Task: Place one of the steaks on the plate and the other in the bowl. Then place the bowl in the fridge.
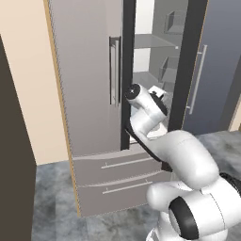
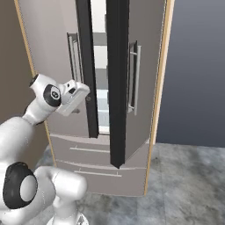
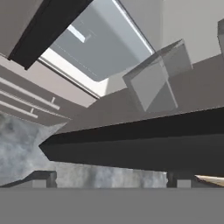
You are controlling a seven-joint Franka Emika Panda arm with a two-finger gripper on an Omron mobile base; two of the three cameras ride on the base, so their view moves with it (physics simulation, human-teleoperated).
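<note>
1. Grey steel covers the fridge (image 1: pixel 89 117), which stands tall with two lower drawers (image 1: pixel 117 176) stacked beneath its French doors.
2. Its left door is close to shut, with a vertical bar handle (image 1: pixel 114 70) near its inner edge; the right door (image 1: pixel 214 70) stands swung outward, dark along its edge.
3. Through the gap between the doors, pale shelves (image 1: pixel 153 42) show inside, and door bins (image 3: pixel 159 78) hang on the inner face of the open door.
4. No steak, plate or bowl can be made out on the shelves from these angles.
5. Mottled grey stone-like flooring (image 1: pixel 52 202) runs in front of the fridge.
6. A cream wall panel (image 1: pixel 28 80) sits left of the fridge, and a dark brown cabinet side (image 1: pixel 14 155) stands nearer the camera.
7. In the right base view a dark blue-grey wall (image 2: pixel 195 70) lies to the right of the fridge.
8. The white arm reaches toward the door gap, its wrist at about handle height.
9. The gripper (image 3: pixel 114 177) has its fingertips (image 3: pixel 177 178) spread wide apart with nothing between them, pointing at the dark edge of the open door (image 3: pixel 140 144).
</note>
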